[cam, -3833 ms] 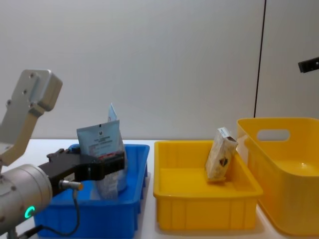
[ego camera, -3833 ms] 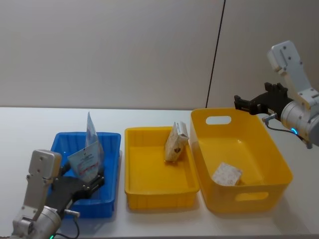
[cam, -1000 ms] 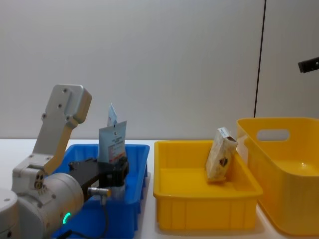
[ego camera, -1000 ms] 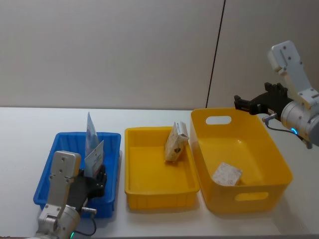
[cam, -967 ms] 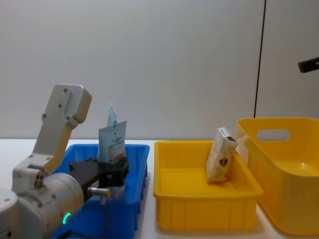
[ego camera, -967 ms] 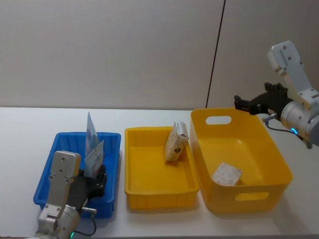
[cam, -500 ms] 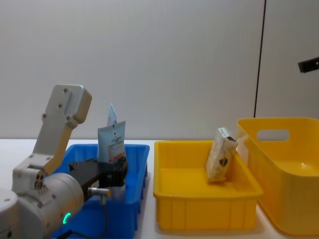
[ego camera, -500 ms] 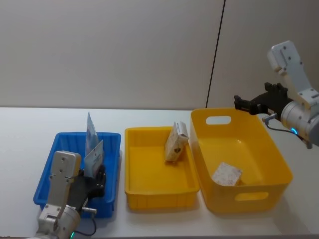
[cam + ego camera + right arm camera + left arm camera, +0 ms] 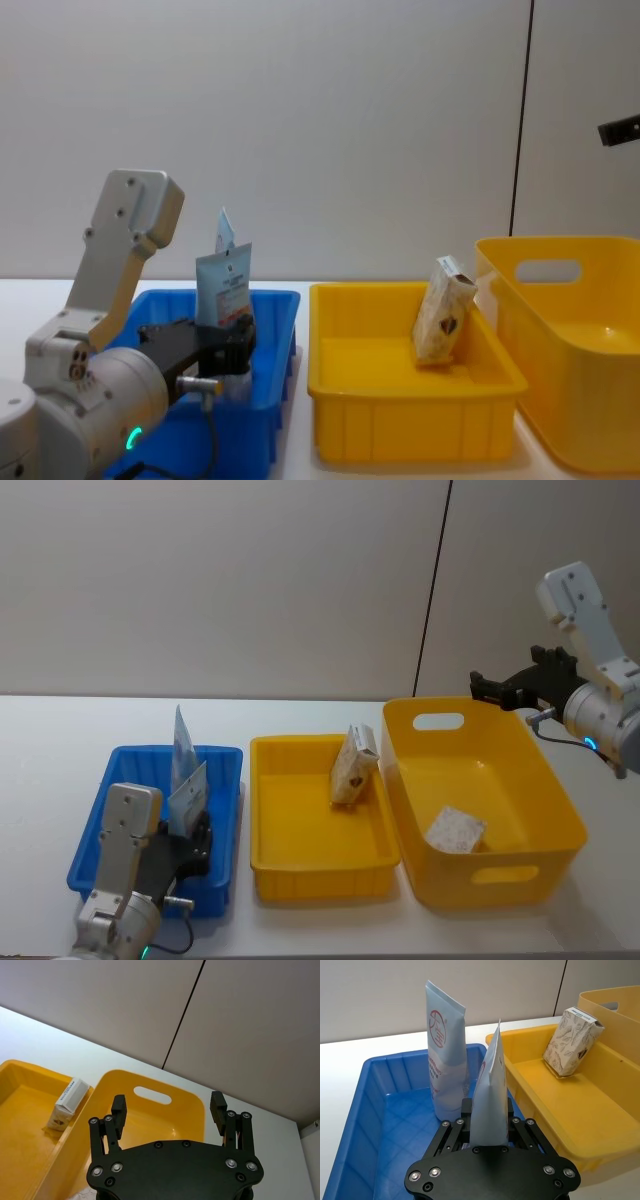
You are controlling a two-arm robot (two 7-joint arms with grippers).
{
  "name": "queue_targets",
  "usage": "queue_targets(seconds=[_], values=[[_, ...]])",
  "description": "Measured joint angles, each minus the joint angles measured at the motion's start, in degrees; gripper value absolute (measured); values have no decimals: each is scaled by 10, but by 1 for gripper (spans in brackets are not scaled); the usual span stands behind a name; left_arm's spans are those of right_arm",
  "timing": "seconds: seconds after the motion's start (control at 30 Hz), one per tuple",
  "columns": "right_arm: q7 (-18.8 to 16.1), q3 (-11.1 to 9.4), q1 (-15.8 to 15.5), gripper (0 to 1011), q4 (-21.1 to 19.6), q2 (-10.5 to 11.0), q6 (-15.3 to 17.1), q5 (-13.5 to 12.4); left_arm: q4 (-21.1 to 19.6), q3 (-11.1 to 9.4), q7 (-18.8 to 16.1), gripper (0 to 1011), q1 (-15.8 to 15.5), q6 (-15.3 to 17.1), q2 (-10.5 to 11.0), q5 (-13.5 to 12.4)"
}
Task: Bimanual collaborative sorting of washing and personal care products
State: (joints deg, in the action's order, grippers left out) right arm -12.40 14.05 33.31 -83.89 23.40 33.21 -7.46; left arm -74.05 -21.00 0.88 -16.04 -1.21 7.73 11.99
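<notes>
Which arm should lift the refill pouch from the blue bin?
Left: the left gripper is shut on the refill pouch; the right gripper hangs open at the tall yellow bin's far side.

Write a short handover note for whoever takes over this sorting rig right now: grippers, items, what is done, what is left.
Left gripper: shut on the pouch, held upright low in the blue bin.
Right gripper: open and empty, raised behind the deep bin.
Items: tube stands in the blue bin beside the pouch; cream carton leans on the right wall of the tray; grey carton lies in the deep bin.
Done: tube and both cartons are binned.
Left: the pouch is not yet released; probably set it down by the tube and open.
</notes>
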Motion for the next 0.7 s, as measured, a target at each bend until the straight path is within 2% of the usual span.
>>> queue_targets(seconds=[0.4,0.7], values=[[0,0,0,1002,0,0,0,0,-10,7,-3,306,4,9,-2,1],[0,0,0,1002,0,0,0,0,-51,24,-17,306,17,26,-1,5]])
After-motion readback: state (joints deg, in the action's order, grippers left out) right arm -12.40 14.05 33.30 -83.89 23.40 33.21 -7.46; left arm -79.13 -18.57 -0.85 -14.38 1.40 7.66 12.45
